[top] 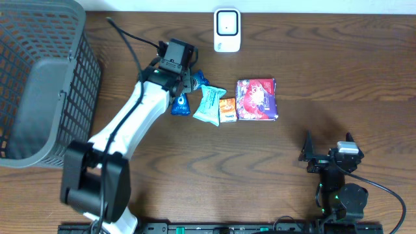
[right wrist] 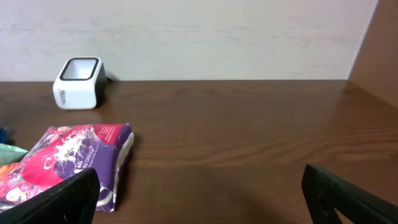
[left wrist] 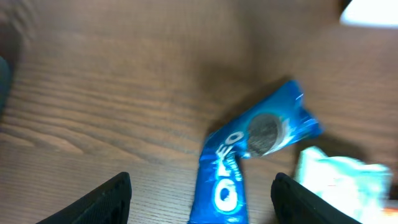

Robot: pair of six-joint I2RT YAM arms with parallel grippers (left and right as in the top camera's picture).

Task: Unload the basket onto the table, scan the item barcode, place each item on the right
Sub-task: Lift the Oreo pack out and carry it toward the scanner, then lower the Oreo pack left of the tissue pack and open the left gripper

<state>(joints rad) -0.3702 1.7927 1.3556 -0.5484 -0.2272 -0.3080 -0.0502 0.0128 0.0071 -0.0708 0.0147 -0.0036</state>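
Note:
A blue Oreo pack [left wrist: 249, 155] lies flat on the wooden table, its lower end well below the open fingers of my left gripper [left wrist: 202, 199]. The jaws stand open, well apart from the pack on both sides. From overhead, the left gripper [top: 185, 83] hovers over the Oreo pack [top: 180, 105] at the left end of a row of snacks. The white barcode scanner [top: 227, 30] stands at the table's far edge; it shows in the right wrist view as a scanner [right wrist: 78, 82] at the far left. My right gripper [right wrist: 202, 199] is open over bare wood at the near right [top: 330, 156].
A teal pack [top: 210, 104], a small orange pack [top: 227, 109] and a purple pack [top: 257, 99] lie in a row right of the Oreo pack. A grey mesh basket [top: 39, 84] fills the left side. The teal pack [left wrist: 339, 180] lies close by my left gripper's right finger.

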